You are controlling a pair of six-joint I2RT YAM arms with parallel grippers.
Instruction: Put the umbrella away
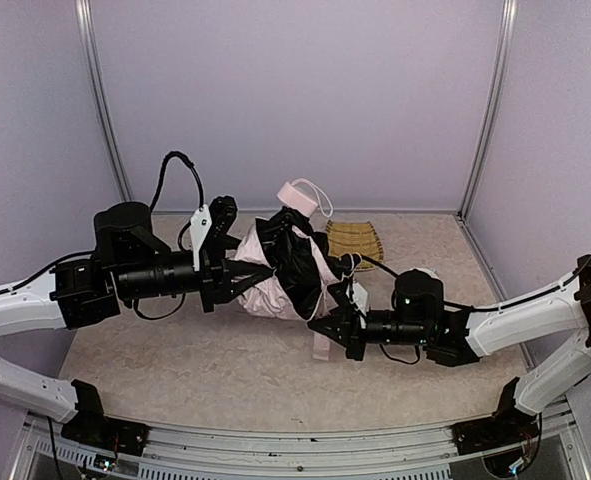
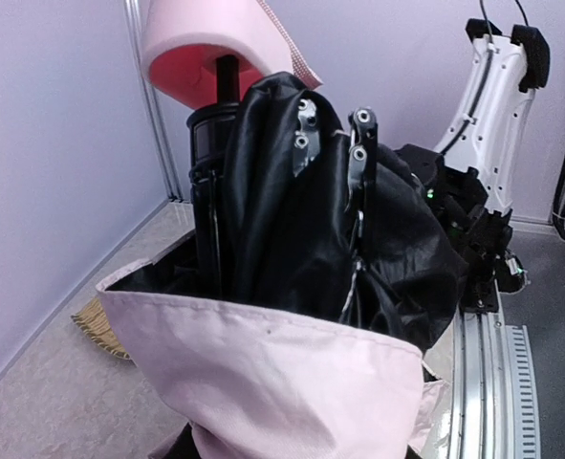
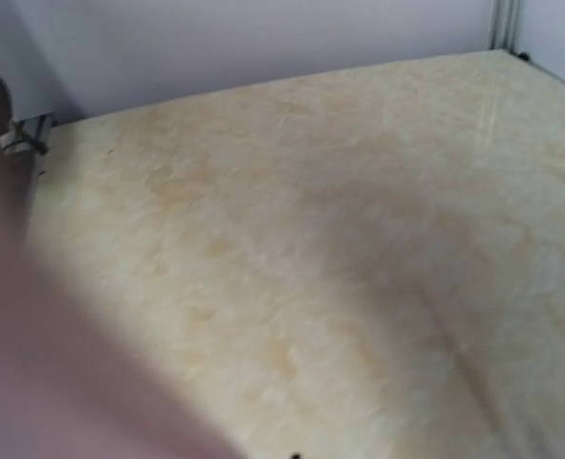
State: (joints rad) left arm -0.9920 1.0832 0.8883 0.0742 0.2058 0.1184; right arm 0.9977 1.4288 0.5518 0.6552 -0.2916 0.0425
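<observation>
Left gripper point(image 1: 250, 278) gripping umbrella point(image 1: 290, 260), right gripper point(image 1: 325, 325) closed at its edge

Robotics lab test cell, by the look of it: plain lilac wall panels point(image 1: 295, 100) framed by aluminium posts point(image 1: 488, 110) box in a beige marbled table point(image 1: 225, 370) on 3 sides. A left arm point(image 1: 15, 305) & right arm point(image 1: 525, 320), white w/ black joints, are bolted to a metal rail point(image 1: 295, 452) along the near edge, w/ a loose black cable point(image 1: 178, 154) looping off the left one. Stuff on the table reads as test props, i.e. an umbrella point(image 1: 285, 265) & a woven yellow tray point(image 1: 355, 240) towards the back.
</observation>
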